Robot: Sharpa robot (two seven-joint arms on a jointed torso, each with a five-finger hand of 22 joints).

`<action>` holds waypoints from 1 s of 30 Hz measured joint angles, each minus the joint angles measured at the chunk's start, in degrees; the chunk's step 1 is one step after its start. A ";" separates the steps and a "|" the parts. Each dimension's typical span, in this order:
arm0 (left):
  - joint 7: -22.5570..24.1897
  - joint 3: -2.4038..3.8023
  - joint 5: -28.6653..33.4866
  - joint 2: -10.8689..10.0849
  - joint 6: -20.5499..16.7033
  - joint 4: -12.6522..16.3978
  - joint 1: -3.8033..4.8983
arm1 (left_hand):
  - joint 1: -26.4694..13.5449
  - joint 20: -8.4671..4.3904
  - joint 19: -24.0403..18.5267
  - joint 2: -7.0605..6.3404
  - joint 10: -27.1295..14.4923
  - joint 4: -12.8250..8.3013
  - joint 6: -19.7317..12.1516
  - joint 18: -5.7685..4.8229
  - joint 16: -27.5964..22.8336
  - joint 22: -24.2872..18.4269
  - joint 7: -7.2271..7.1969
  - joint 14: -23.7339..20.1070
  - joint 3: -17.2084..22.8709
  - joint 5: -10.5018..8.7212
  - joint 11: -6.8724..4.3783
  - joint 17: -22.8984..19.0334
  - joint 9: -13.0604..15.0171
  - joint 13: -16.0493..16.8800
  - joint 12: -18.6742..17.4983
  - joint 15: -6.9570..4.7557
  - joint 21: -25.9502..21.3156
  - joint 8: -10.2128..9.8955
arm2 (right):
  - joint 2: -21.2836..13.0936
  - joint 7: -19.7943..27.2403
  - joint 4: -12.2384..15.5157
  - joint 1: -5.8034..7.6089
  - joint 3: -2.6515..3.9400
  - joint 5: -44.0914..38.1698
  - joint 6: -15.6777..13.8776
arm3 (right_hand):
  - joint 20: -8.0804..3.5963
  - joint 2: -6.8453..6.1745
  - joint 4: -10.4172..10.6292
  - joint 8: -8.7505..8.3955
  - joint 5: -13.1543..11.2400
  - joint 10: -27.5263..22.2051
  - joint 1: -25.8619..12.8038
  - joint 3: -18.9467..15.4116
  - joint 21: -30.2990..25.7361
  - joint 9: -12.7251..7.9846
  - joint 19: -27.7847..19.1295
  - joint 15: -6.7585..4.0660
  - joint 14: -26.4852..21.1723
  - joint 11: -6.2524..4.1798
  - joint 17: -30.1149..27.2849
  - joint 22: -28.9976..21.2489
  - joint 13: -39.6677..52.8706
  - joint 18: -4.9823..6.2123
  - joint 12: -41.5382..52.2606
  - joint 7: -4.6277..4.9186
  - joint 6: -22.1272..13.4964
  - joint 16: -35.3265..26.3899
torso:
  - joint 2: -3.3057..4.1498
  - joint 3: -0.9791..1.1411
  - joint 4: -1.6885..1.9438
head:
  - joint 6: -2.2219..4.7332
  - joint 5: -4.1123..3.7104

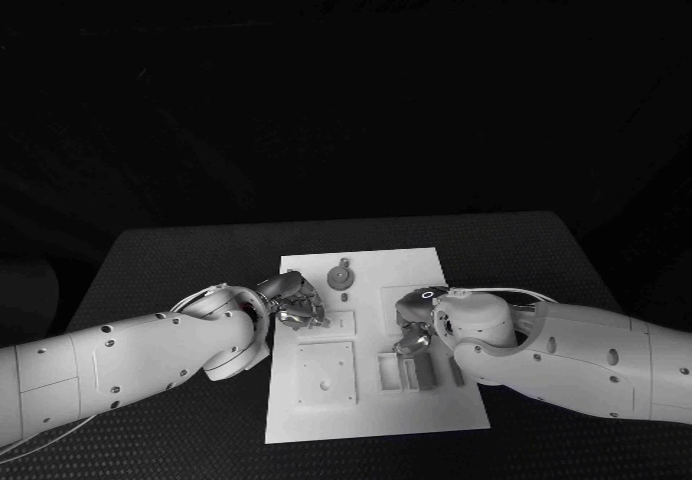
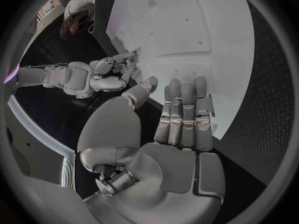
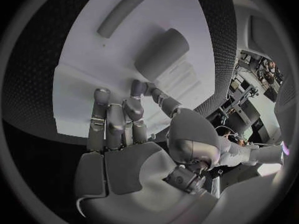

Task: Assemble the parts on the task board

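Two grey parts near the right hand point(image 3: 118, 134) on the white board point(image 1: 433, 262): a thick cylinder point(image 3: 161, 54) just past the fingertips point(image 3: 138, 88), a slim rod point(image 3: 119, 14) farther off, long axes roughly parallel, both running slantwise away from the palm. Nearer to the right hand than the left, so probably its job. Right hand released, fingers partly curled, grasping nothing. Left hand point(image 2: 181, 134) likewise partly curled and unladen at the board's opposite edge.
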 measured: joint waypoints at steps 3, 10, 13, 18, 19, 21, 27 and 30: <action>-0.01 0.00 0.00 0.00 0.01 0.00 0.00 | 0.00 0.00 0.00 0.00 0.00 0.00 0.00 -0.01 0.00 -0.01 0.00 0.00 0.00 0.00 0.00 0.00 0.00 0.00 0.00 0.00 0.00 0.00 | -0.03 0.06 0.04 0.00 0.01 0.29 -0.14 | 0.21 0.85 -1.33 0.00 -0.23 -0.32 0.83 -0.08 0.00 0.01 -0.21 0.19 -0.19 0.31 -0.32 0.00 -0.41 -0.11 -0.45 0.00 -0.01 -0.28 | 0.00 -0.02 0.00 | -0.01 0.04; -0.04 -0.02 0.01 -0.03 0.03 -0.01 0.00 | 0.00 0.00 0.00 0.00 0.00 0.00 0.00 -0.02 0.00 -0.01 0.00 0.00 0.00 0.00 0.00 0.00 0.00 0.00 0.00 0.00 0.00 -0.01 | -0.30 0.19 0.13 -0.08 -0.03 1.16 -1.16 | 0.41 0.52 -1.95 -0.08 -0.31 -0.90 2.48 -0.70 0.00 -0.04 -0.41 0.17 -0.87 0.34 -1.48 0.02 -1.38 -0.45 -1.45 0.04 -0.04 -0.56 | 0.01 -0.01 -0.02 | 0.04 0.12; -0.05 -0.03 0.01 -0.03 0.04 -0.01 0.00 | 0.00 0.00 0.00 0.00 0.00 0.00 0.00 0.05 0.00 0.00 0.00 0.00 0.00 0.00 0.00 0.01 0.01 0.00 0.00 0.00 0.00 -0.01 | -0.42 0.22 0.18 -0.14 -0.08 1.50 -1.83 | 0.42 -0.29 -1.95 -0.28 -0.14 -0.90 3.30 -0.70 0.00 -0.04 -0.42 0.33 -1.07 0.34 -1.58 0.05 -1.43 -0.03 -1.44 0.04 -0.04 -0.56 | 0.01 -0.01 -0.03 | 0.10 0.15; -0.06 -0.04 0.01 -0.04 0.05 -0.01 0.00 | 0.00 0.00 0.00 0.00 0.00 0.00 0.00 0.57 0.00 0.04 0.00 0.00 0.00 0.00 0.00 0.01 0.01 0.00 0.00 0.00 0.00 -0.01 | -0.68 0.23 0.33 -0.30 -0.19 1.74 -3.14 | 0.42 -1.00 -2.08 -0.31 0.02 -0.89 4.02 -0.83 0.00 -0.03 -0.42 0.24 -1.19 0.34 -1.52 0.05 -1.45 0.35 -1.44 -0.12 -0.20 -0.55 | 0.01 0.00 -0.06 | 0.22 0.19; -0.06 -0.04 0.02 -0.04 0.05 -0.01 0.00 | 0.00 0.00 0.00 0.00 0.00 0.00 0.00 0.57 0.00 0.04 0.00 0.00 0.00 0.00 0.00 0.01 0.01 0.00 0.00 0.00 0.00 -0.01 | -0.75 0.24 0.38 -0.33 -0.21 1.75 -3.38 | 0.42 -1.00 -2.11 -0.31 0.02 -0.89 4.31 -0.85 0.00 -0.03 -0.42 0.24 -1.19 0.34 -1.52 0.05 -1.45 0.36 -1.44 -0.13 -0.22 -0.55 | 0.01 -0.01 -0.07 | 0.22 0.19; -0.06 -0.04 0.02 -0.06 0.05 -0.01 0.00 | 0.00 0.00 0.00 0.00 0.00 -0.01 0.00 0.57 0.00 0.04 0.00 0.00 0.00 0.00 0.00 0.01 0.01 0.00 0.00 0.00 0.00 -0.01 | -0.91 0.28 0.50 -0.39 -0.25 1.76 -3.84 | 0.42 -1.10 -2.11 -0.31 0.03 -0.90 4.41 -0.85 0.00 -0.03 -0.42 0.24 -1.19 0.34 -1.46 0.04 -1.45 0.37 -1.44 -0.19 -0.27 -0.55 | 0.01 0.01 -0.07 | 0.22 0.20; -0.06 -0.06 0.02 -0.16 0.05 -0.01 0.00 | 0.00 0.00 0.00 0.00 0.00 -0.01 0.00 0.55 0.00 0.03 0.00 0.00 0.00 0.00 0.00 0.01 0.01 0.00 0.00 0.00 0.00 -0.01 | -1.55 0.41 1.01 -0.49 -0.29 1.62 -5.62 | 0.52 -1.33 -2.42 -0.87 0.01 -1.21 5.74 -1.17 0.00 0.00 -0.52 0.27 -1.38 0.04 -1.35 0.04 -1.51 0.37 -1.44 0.03 -0.97 -0.51 | 0.02 0.01 -0.07 | 0.21 0.15; -0.06 -0.06 0.02 -0.21 0.04 0.01 0.00 | 0.00 0.00 0.00 0.00 0.00 -0.01 0.00 0.54 0.00 0.03 -0.01 0.00 0.01 0.00 0.00 0.01 0.01 0.00 0.00 0.00 0.00 -0.02 | -1.96 0.50 1.33 -0.61 -0.38 1.56 -6.51 | 0.52 -1.31 -2.43 -0.51 0.01 -1.22 5.82 -1.17 0.00 0.01 -0.52 0.27 -1.39 0.03 -1.35 0.04 -1.51 0.37 -1.44 0.09 -1.04 -0.52 | 0.02 0.01 -0.07 | 0.27 0.12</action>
